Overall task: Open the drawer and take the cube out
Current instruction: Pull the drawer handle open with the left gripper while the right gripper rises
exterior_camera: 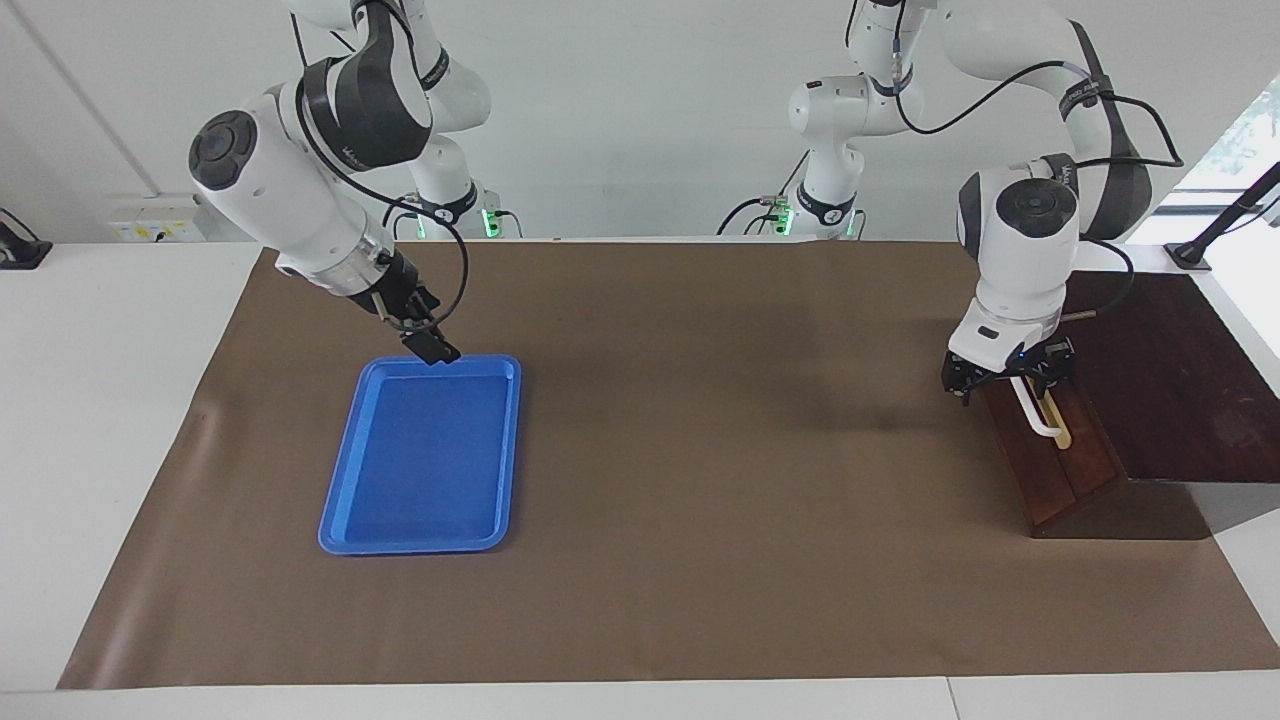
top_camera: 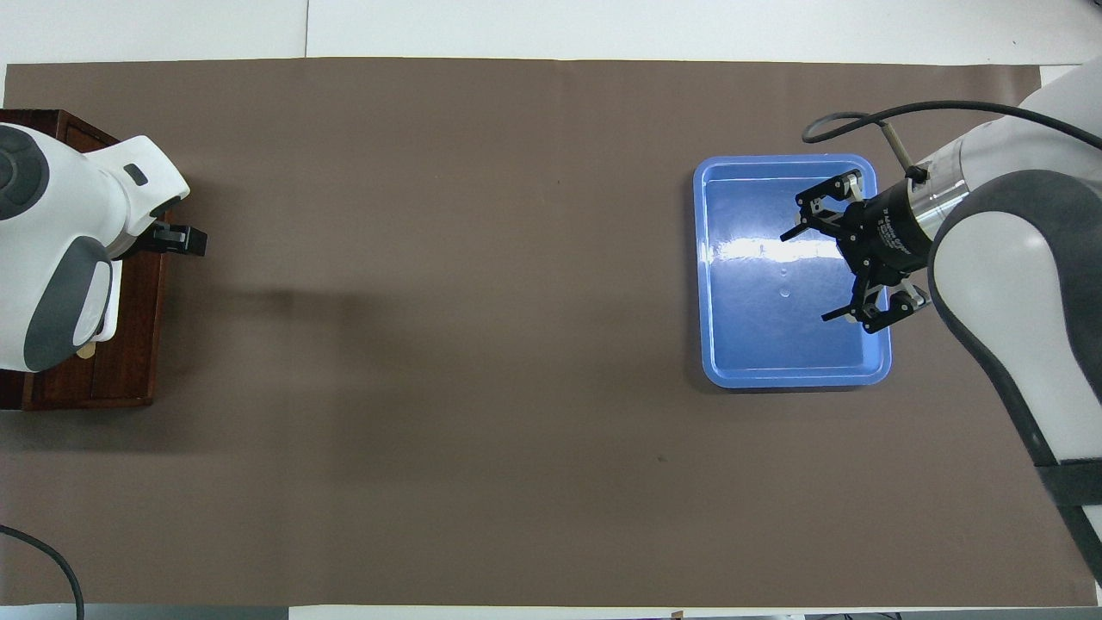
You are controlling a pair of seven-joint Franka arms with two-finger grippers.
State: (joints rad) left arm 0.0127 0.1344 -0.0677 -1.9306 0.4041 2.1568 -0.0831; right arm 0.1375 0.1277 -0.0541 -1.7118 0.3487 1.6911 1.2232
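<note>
Left hand (exterior_camera: 1008,383) at drawer (exterior_camera: 1045,455) handle (exterior_camera: 1037,412), grip unclear, right hand (top_camera: 814,271) spread over blue tray (top_camera: 715,344)

Tray (exterior_camera: 420,460) and drawer (exterior_camera: 1045,465) well apart
</note>
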